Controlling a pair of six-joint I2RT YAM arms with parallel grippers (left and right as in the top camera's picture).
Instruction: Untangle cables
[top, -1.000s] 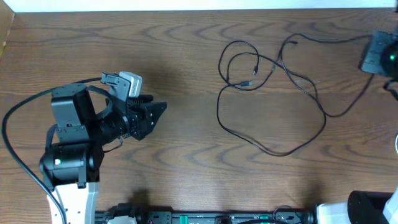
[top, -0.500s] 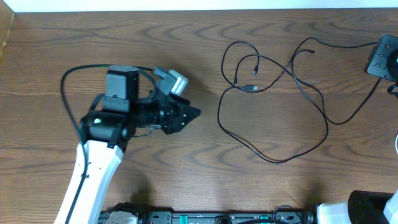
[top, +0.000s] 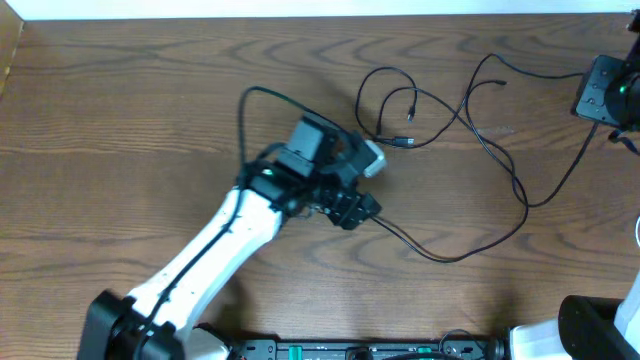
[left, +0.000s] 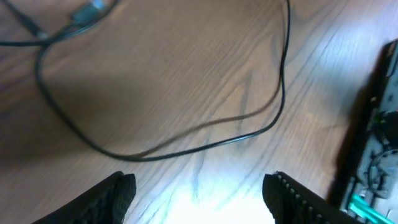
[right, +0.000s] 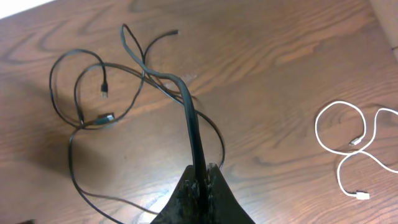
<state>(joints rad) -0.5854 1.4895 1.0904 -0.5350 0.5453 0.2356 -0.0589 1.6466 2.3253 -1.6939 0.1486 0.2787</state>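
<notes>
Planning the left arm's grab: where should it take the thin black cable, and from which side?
Probably the low curve of the thin black cable, from straight above, fingers astride it: there it arches off the table, a single strand, away from the crossings.

- The cable tangle (right: 188, 106) lies on the tabletop (top: 150, 120), and most of the bare surface stretches away to the tangle's left.
- The left end effector (top: 358, 212) hangs at the tangle's near-left edge, well above the strand that curves along the tangle's near side.
- The left arm (top: 230, 240) reaches in from the near left of the tangle.
- The right end effector (right: 200, 174) sits beyond the tangle's far-right end, with two strands rising off the tabletop into it.
- A separate looped cable (right: 355, 142) lies on the tabletop to the right of the tangle, well apart from it.
</notes>
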